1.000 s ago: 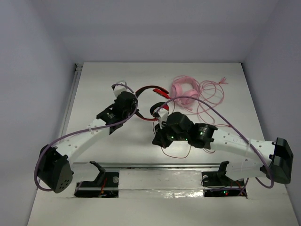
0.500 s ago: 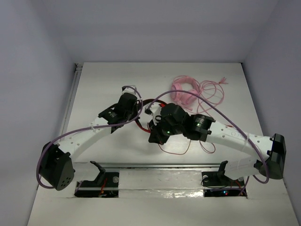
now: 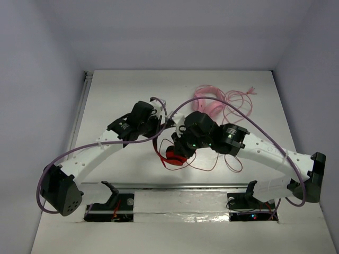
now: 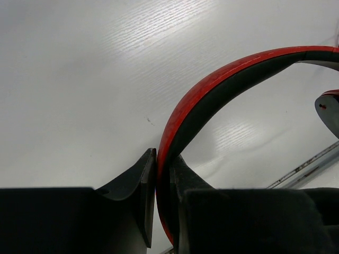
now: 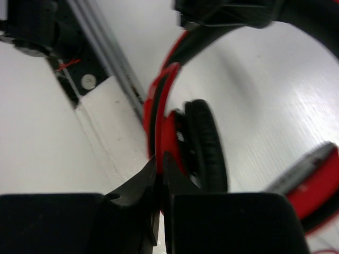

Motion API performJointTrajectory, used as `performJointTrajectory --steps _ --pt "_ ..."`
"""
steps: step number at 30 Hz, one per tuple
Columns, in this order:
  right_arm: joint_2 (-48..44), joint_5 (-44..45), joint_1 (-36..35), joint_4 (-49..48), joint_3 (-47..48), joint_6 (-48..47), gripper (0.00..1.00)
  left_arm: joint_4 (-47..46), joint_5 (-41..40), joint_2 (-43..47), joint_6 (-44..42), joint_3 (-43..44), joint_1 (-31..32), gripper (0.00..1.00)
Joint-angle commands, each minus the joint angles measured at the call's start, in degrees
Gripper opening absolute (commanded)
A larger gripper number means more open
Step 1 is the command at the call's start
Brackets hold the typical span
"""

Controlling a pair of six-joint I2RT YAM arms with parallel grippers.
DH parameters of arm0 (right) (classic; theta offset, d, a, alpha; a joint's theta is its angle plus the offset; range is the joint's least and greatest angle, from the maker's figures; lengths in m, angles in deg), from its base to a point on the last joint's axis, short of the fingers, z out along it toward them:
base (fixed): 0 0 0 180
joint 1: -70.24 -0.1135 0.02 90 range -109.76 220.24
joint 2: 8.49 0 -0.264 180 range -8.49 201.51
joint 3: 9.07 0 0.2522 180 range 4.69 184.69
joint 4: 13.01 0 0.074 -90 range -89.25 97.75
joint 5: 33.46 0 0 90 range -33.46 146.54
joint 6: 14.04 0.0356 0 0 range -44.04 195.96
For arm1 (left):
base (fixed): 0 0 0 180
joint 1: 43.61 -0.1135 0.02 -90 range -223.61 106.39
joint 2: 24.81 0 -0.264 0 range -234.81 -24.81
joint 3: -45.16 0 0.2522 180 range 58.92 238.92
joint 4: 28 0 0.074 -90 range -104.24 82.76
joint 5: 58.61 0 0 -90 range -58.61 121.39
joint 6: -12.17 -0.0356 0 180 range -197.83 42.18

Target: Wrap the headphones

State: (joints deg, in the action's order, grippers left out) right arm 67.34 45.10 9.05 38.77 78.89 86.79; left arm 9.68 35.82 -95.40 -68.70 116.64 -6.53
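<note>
Headphones (image 3: 174, 157) sit mid-table now, nearer the rail (image 3: 185, 186) at the near edge than 1 s ago, when they lay further back, beside the pink headphones (image 3: 207, 103). The left arm holds them.

Left gripper (image 4: 163, 174) is clamped on the red-and-black headband, one finger on each face. In the top view it has shifted right since the earlier frame.

Right gripper (image 5: 160, 168) is pinched closed on the thin red cable, with the black ear pad (image 5: 207, 142) just beside its fingers. It has risen, and a red cup now shows below it in the top view.

The rest of the thin red cable (image 3: 197, 169) trails loose on the table (image 3: 116, 90) under the right arm, in a different loop than before. Pink set and pink cable (image 3: 238, 103) unchanged.
</note>
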Motion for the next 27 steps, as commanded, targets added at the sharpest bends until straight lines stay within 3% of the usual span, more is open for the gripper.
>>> performJointTrajectory --steps 1,11,20,27 --pt "-4.02 10.61 1.16 4.33 2.09 -0.02 0.09 -2.29 4.53 2.91 -2.09 -0.32 0.19 0.0" --pt "-6.05 26.55 1.16 8.12 3.06 0.86 0.09 -4.23 7.7 4.93 -2.97 -2.96 0.19 0.0" --pt "-6.31 38.5 1.16 3.56 0.78 3.23 0.12 -7.04 14.72 7.39 -3.32 -5.07 0.19 0.0" --pt "-9.12 39.48 1.69 -1.28 -0.89 4.72 0.33 -8.19 15.52 8.45 -1.92 -3.84 0.19 0.0"
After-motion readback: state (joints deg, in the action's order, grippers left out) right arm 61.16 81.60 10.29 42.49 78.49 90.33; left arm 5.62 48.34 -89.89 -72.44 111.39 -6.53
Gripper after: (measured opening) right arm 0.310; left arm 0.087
